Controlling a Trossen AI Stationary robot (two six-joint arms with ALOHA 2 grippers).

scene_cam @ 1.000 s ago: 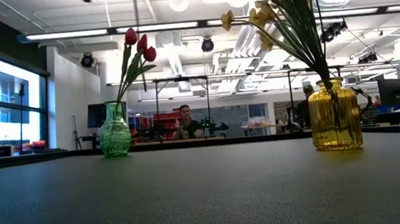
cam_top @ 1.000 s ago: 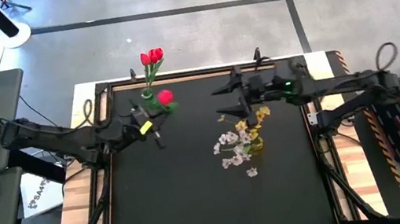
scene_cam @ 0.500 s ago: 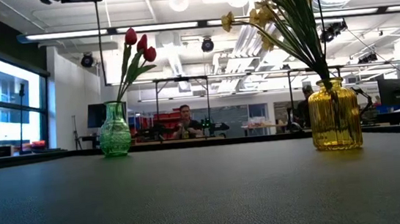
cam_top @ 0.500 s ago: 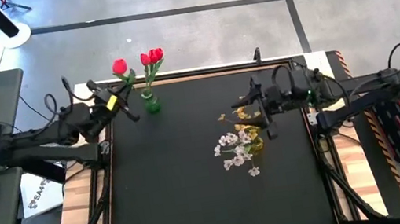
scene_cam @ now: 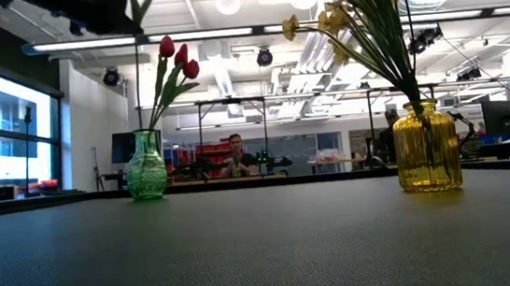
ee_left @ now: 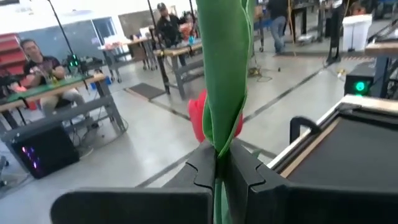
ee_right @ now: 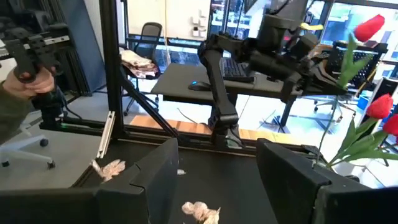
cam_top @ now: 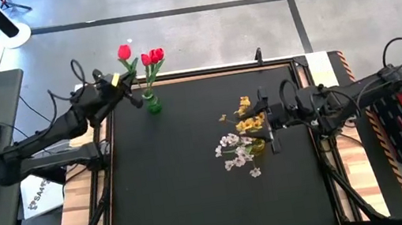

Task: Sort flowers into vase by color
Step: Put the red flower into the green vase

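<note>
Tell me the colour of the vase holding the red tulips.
Green ribbed glass vase, clearest in the low view.

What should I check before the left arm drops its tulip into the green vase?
1. Grip: left hand shut on tulip stem: ok.
2. Hand near green vase: ok; stem tip over the mouth: cannot tell.
3. Vase upright, holding only red tulips: ok.
4. Room in the vase neck: cannot tell.
5. Right hand open, apart, by yellow vase: ok.
6. Yellow and pale sprays in yellow vase: ok.
</note>
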